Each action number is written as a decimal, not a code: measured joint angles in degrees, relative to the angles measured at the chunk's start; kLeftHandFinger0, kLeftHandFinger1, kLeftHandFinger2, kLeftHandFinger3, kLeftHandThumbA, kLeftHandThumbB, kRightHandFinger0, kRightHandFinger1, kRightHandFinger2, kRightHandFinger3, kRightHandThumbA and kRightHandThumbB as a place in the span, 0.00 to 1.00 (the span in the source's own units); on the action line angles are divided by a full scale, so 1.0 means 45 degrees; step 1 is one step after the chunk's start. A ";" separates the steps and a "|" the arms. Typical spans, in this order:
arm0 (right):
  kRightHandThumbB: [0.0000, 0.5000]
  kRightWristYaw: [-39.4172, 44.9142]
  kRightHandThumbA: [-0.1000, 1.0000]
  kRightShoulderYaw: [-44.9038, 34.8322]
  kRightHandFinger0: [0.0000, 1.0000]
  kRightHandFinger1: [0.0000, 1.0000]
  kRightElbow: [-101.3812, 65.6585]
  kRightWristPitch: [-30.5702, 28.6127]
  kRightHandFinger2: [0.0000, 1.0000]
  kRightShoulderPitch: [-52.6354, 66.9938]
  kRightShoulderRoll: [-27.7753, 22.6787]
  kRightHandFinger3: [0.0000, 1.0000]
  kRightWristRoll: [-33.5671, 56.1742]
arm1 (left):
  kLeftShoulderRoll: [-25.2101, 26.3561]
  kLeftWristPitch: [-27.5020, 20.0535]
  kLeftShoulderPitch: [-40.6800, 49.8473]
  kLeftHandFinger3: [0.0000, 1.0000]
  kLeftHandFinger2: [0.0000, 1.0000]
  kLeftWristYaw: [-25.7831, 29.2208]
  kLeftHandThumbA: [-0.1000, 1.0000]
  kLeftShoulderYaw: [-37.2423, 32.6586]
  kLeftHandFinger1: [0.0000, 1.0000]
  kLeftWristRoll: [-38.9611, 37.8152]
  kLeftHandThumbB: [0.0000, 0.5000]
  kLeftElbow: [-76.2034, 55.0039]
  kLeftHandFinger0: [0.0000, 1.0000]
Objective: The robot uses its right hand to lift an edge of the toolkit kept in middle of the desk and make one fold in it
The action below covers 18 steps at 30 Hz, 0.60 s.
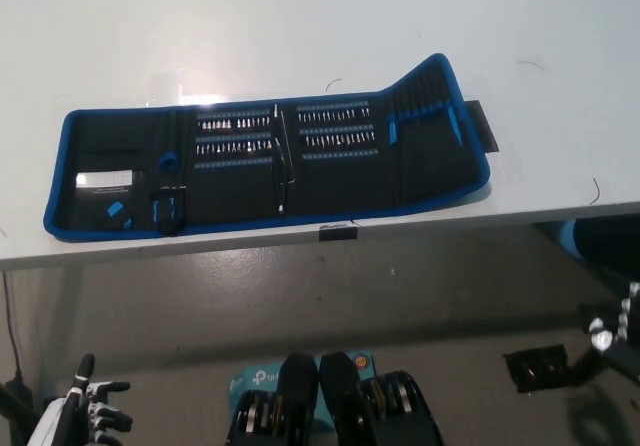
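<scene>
**Right hand low and off the desk, toolkit lying unrolled**

Right hand (612,328) is seen only in part at the lower right edge of the frame, well below the front edge of the desk (300,26) and well apart from the toolkit (262,171). Only a few dark and pale parts are visible against the floor, so whether it is spread or closed cannot be told. Nothing is seen to be held by it.

Left hand (92,414) is parked at the bottom left corner, also below the desk edge and well apart from the toolkit. Its white fingers (108,389) are seen spread apart, with nothing between them.

Toolkit is laid open and flat across the middle of the white desk, near its front edge. A black inside with a blue border is shown. Rows of small bits (236,136) are held in its middle section, with more rows just to the right of them. A white label (105,179) is seen near the toolkit's left end. The toolkit's right end is raised slightly and angled up toward the far side of the desk, and a dark strap (483,126) sticks out past that end. A small dark tab (338,232) sits at the desk's front edge, just below the toolkit.
</scene>
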 measured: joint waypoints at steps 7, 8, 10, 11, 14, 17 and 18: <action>0.24 0.0564 0.44 0.0236 0.18 0.26 -0.1653 0.0390 0.42 -0.1718 -0.0550 0.74 0.0096 | 0.0000 0.0072 -0.0002 0.60 0.37 -0.0062 1.00 0.0026 0.45 -0.0060 1.00 -0.0001 0.44; 0.24 0.0630 0.44 0.0257 0.18 0.25 -0.1830 0.0405 0.41 -0.1964 -0.0539 0.73 0.0166 | 0.0000 0.0072 -0.0003 0.59 0.37 -0.0064 1.00 0.0025 0.45 -0.0069 1.00 -0.0002 0.44; 0.29 0.0780 0.47 0.0311 0.23 0.29 -0.2181 0.0434 0.40 -0.2394 -0.0501 0.67 0.0304 | 0.0000 0.0073 -0.0002 0.62 0.38 -0.0067 1.00 0.0023 0.46 -0.0081 1.00 -0.0003 0.45; 0.29 0.0879 0.47 0.0359 0.23 0.29 -0.2336 0.0495 0.40 -0.2617 -0.0472 0.67 0.0404 | 0.0003 0.0076 0.0002 0.62 0.38 -0.0068 1.00 0.0023 0.46 -0.0086 1.00 -0.0002 0.45; 0.32 0.1091 0.43 0.0496 0.22 0.25 -0.2665 0.0691 0.37 -0.3153 -0.0417 0.64 0.0658 | 0.0002 0.0085 -0.0021 0.61 0.38 -0.0070 1.00 0.0018 0.45 -0.0097 1.00 -0.0001 0.42; 0.32 0.1167 0.43 0.0585 0.22 0.27 -0.2519 0.0859 0.38 -0.4032 -0.0323 0.66 0.0771 | 0.0001 0.0145 -0.0064 0.63 0.39 -0.0068 1.00 0.0006 0.46 -0.0094 1.00 -0.0032 0.43; 0.32 0.1175 0.43 0.0583 0.23 0.27 -0.2351 0.0869 0.39 -0.4280 -0.0273 0.66 0.0800 | 0.0001 0.0164 -0.0071 0.64 0.40 -0.0069 1.00 -0.0004 0.46 -0.0092 1.00 -0.0060 0.44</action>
